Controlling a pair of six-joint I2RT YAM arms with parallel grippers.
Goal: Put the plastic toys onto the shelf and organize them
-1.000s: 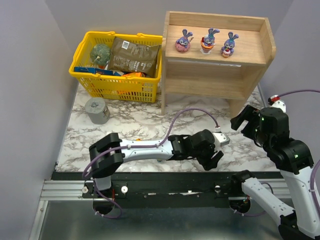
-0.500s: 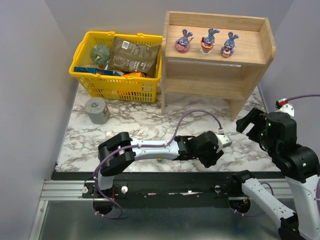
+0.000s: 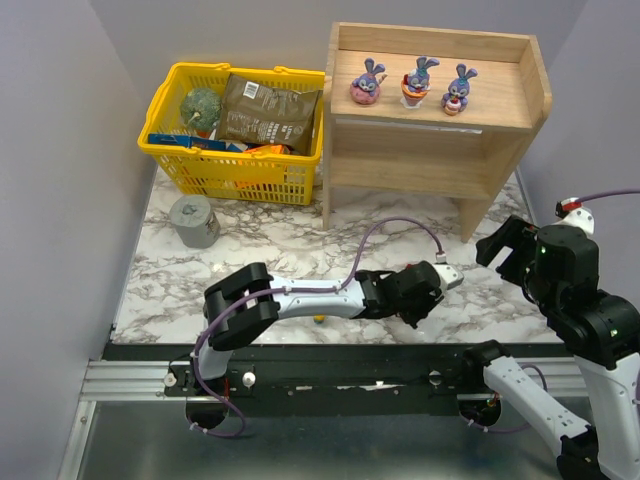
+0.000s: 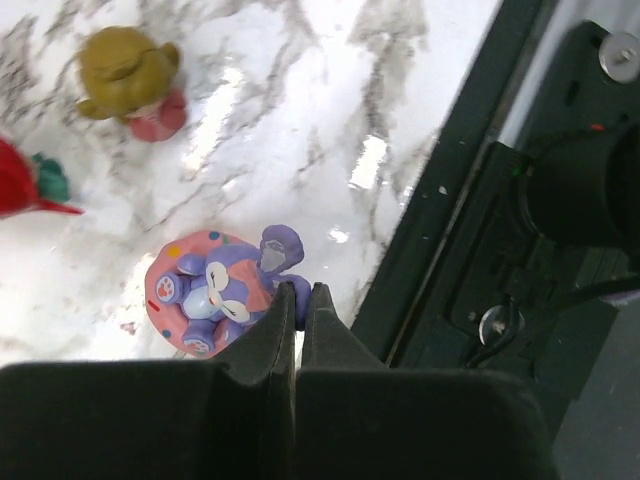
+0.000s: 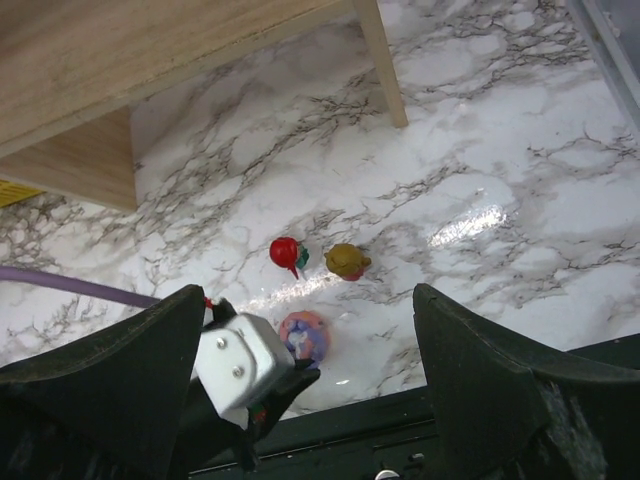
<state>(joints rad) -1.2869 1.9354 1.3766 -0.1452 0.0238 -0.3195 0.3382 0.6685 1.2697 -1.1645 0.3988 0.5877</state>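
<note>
Find the purple-blue long-eared plastic bunny (image 4: 205, 305) on its pink base well in front of the light wooden two-tier shelf (image 3: 420, 165). Your left gripper (image 4: 297, 300), the nearer one, has its jaws nearly together, apparently pinching one ear, with the body offset beside them; the right gripper (image 5: 310, 292) hangs spread.
</note>
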